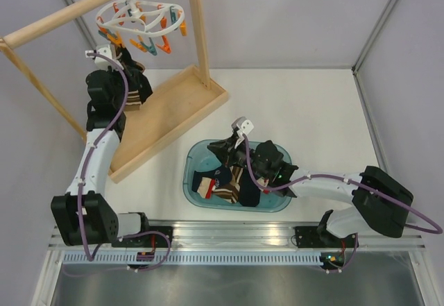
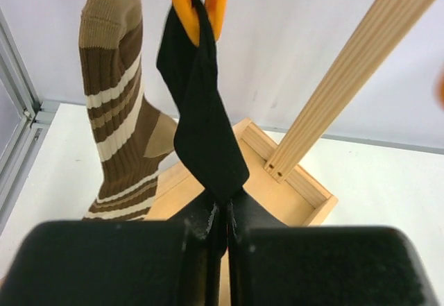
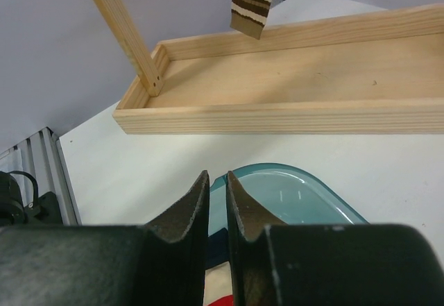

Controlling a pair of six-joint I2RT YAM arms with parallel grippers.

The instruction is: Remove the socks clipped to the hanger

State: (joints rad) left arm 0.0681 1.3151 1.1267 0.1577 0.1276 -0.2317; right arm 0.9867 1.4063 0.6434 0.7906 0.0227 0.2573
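Note:
The white ring hanger [image 1: 142,14] with orange and teal clips hangs from the wooden pole. In the left wrist view, a black sock [image 2: 201,119] hangs from an orange clip [image 2: 195,1]. My left gripper [image 2: 225,205] is shut on its lower end. A brown, tan and white striped sock [image 2: 114,105] hangs beside it on the left. In the top view my left gripper [image 1: 137,87] is just under the hanger. My right gripper [image 3: 217,175] is slightly open and empty, low over the teal basin [image 3: 305,195]. Several socks [image 1: 222,184] lie in the basin.
The wooden rack's tray base [image 1: 170,115] lies between the arms, with its upright post [image 1: 200,35] to the right of the hanger. The slanted post [image 2: 340,84] stands close to the right of the black sock. Grey walls enclose the table.

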